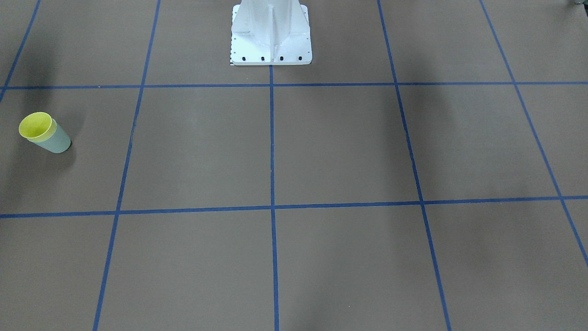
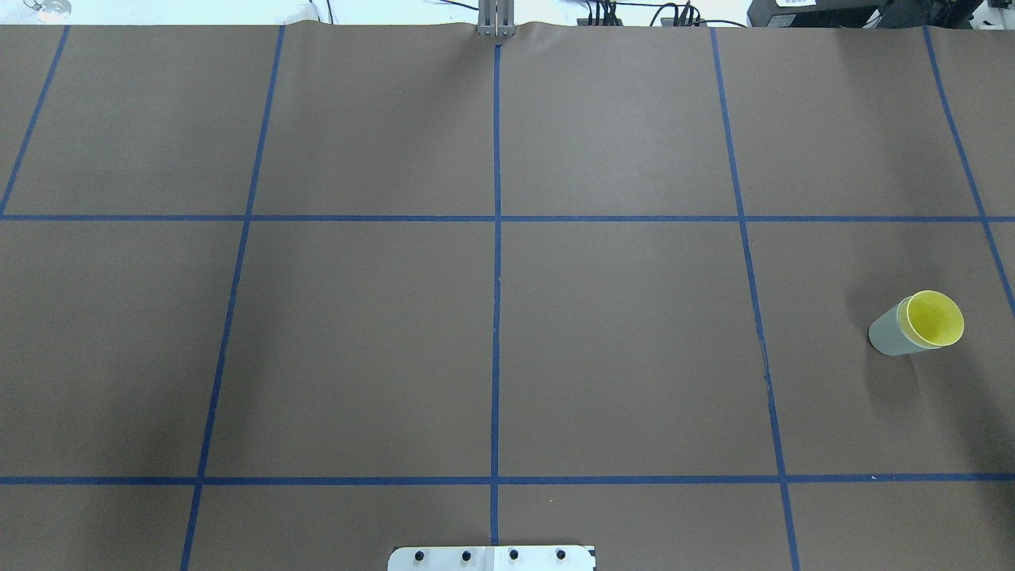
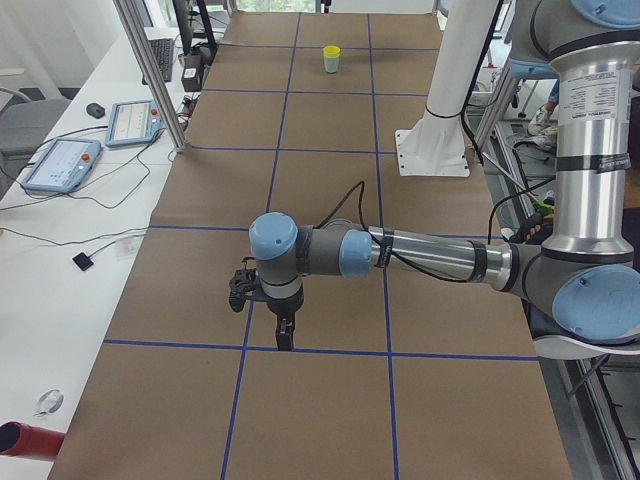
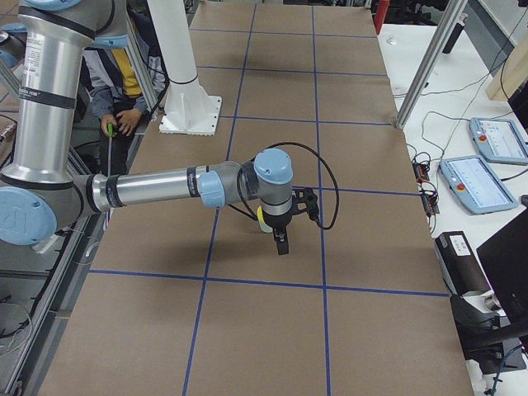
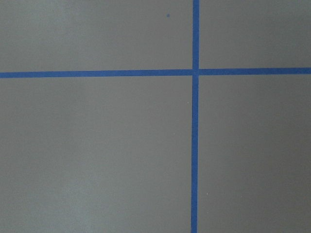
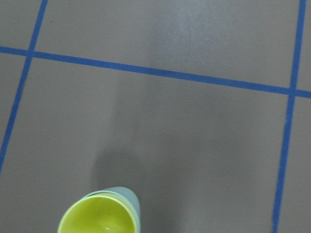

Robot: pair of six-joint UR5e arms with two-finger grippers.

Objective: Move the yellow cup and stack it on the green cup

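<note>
The yellow cup (image 1: 35,125) sits nested inside the green cup (image 1: 56,142), upright on the brown table on my right side. The yellow cup (image 2: 936,319) and the green cup (image 2: 886,337) also show in the overhead view. The right wrist view looks down into the yellow cup (image 6: 97,222), with the green cup's rim (image 6: 130,198) around it. My right gripper (image 4: 281,244) hangs just above and beside the cups, apart from them. My left gripper (image 3: 285,338) hangs over bare table, far from the cups (image 3: 331,58). Both grippers show only in the side views, so I cannot tell whether they are open or shut.
The white robot base (image 1: 271,41) stands at the table's middle edge. Blue tape lines (image 2: 496,238) divide the table into squares. Control tablets (image 4: 495,140) lie on the side bench. A person (image 4: 115,91) stands behind the robot. A red object (image 3: 25,440) lies off the table corner.
</note>
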